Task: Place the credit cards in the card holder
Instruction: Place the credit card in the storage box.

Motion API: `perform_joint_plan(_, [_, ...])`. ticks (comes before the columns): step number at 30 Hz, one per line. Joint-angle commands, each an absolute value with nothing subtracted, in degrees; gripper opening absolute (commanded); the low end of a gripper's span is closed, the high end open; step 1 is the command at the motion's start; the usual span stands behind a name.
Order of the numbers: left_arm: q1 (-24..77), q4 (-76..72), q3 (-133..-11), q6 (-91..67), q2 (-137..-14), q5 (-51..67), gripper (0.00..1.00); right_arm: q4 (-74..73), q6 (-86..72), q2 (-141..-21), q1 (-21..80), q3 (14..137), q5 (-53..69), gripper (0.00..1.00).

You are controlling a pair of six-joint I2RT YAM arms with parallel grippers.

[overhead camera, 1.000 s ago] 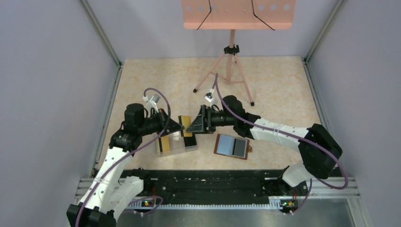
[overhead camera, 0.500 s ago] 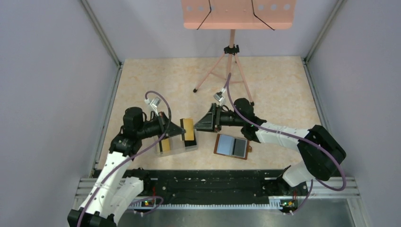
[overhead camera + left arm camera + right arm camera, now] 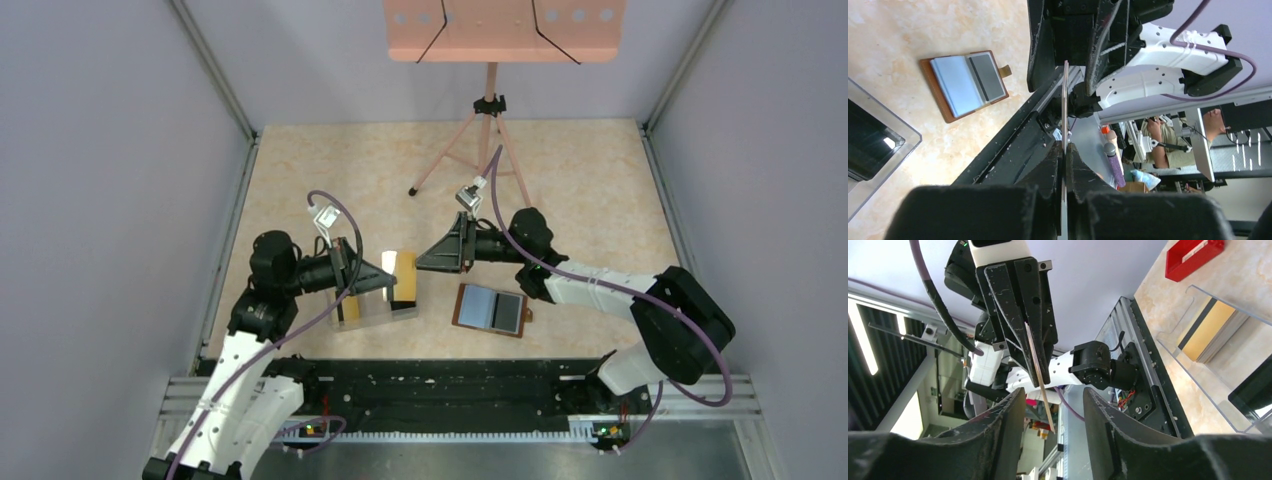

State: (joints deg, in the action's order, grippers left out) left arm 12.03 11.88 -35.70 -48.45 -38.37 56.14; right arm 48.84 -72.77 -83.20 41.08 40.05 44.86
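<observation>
The yellow-gold card (image 3: pixel 404 276) you are working with is up off the tabletop (image 3: pixel 580 180), pinched at one end by your left end effector (image 3: pixel 387 275), whose jaws are clamped tight on it. From the left wrist you see it edge-on, a thin line rising out of that grip. Its free end points at your right end effector (image 3: pixel 421 264). In the right wrist view that end sits in the gap between the two fingers (image 3: pixel 998 440), which stand apart and do not appear to touch it, so this end effector has hold of nothing.

The card holder (image 3: pixel 492 309) lies unfolded flat on the tabletop, pale blue-grey inside facing up, just beside the right end effector on the side nearer the arm bases. Below the held card sits a clear plastic tray (image 3: pixel 375 308). A gold card with a black stripe (image 3: pixel 347 308) leans inside it, and a black flat piece (image 3: pixel 865 142) lies in it too. A music stand (image 3: pixel 490 110) stands at the far end.
</observation>
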Motion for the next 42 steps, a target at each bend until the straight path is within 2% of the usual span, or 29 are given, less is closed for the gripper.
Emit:
perform_joint_plan(1, [11.7,5.6,-35.1,-50.3,-37.1,60.2,0.00,54.2,-73.5,-81.8,40.7,40.3,46.1,0.44])
perform_joint_plan(10, [11.7,3.9,-34.2,-51.7,-35.8,61.6,0.00,55.6,-74.2,-83.5,40.7,40.0,46.1,0.34])
perform_joint_plan(33, [11.8,2.2,-33.5,-53.2,-36.2,61.6,0.00,58.4,-75.3,-90.5,45.8,43.8,45.6,0.28])
perform_joint_plan(40, [11.7,5.8,-33.7,-50.7,-37.8,58.1,0.00,66.9,-79.9,-93.7,47.2,44.5,46.6,0.27])
perform_joint_plan(42, [11.7,6.1,-33.6,-50.4,-38.3,56.9,0.00,67.1,-79.7,-94.1,47.4,44.6,46.8,0.21])
